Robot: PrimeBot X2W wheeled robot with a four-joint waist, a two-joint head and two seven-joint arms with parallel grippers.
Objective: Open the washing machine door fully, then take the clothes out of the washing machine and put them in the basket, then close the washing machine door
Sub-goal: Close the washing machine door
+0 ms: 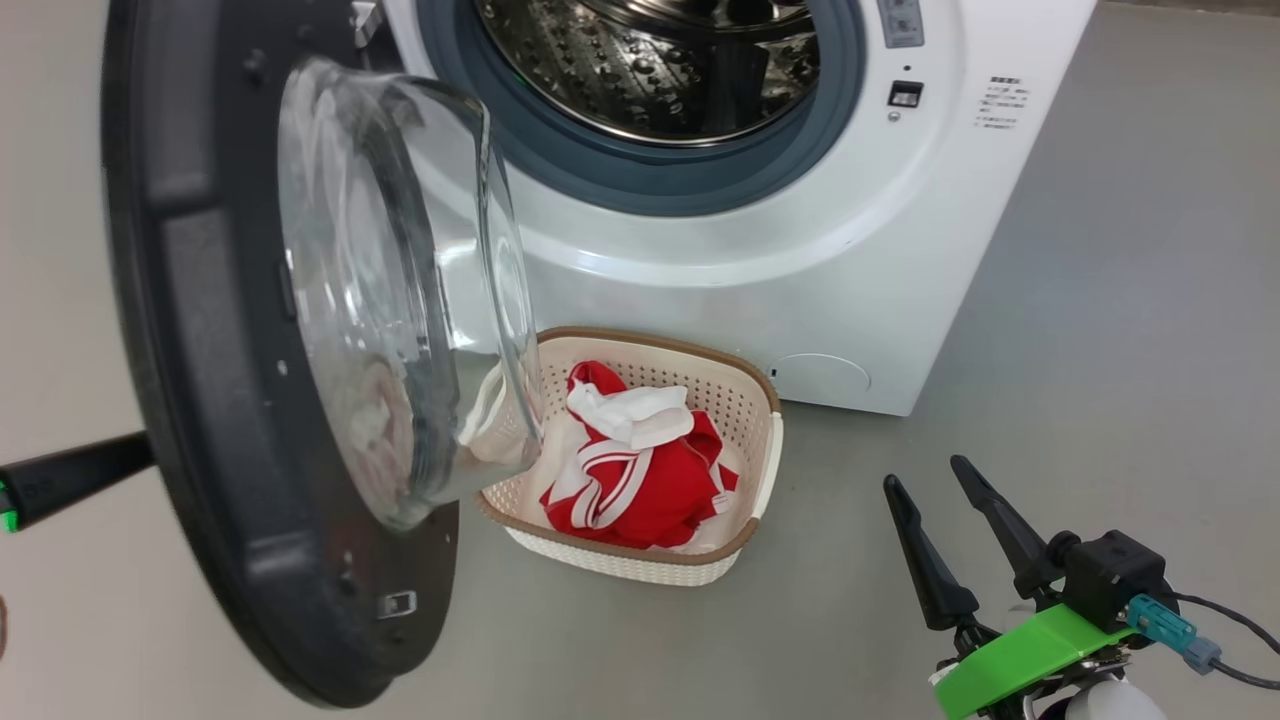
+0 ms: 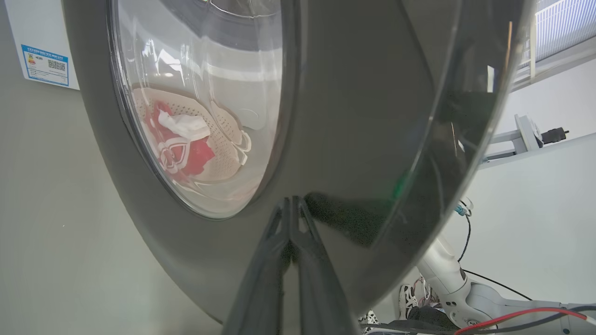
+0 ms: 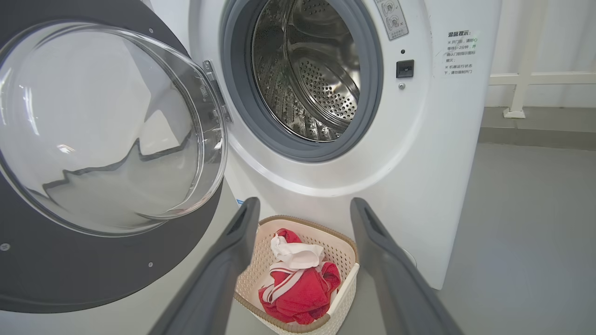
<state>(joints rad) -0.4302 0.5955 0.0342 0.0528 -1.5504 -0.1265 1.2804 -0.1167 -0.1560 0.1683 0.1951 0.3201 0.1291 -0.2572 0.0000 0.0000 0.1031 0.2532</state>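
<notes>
Outwardly, closed left gripper against door, clothes in basket

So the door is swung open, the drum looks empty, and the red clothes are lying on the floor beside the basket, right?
Not quite. The head view shows the red clothes inside the basket, not on the floor beside it. The door is open and the drum looks empty.

My right claw is spread wide and holds nothing. Between its two dark fingers I see the cream basket on the grey floor, just in front of the washing machine. Red clothes with white bands lie heaped in it, a white piece on top. The washing machine door stands open at the left of my view, and the perforated steel drum gapes inside its grey gasket.
</notes>
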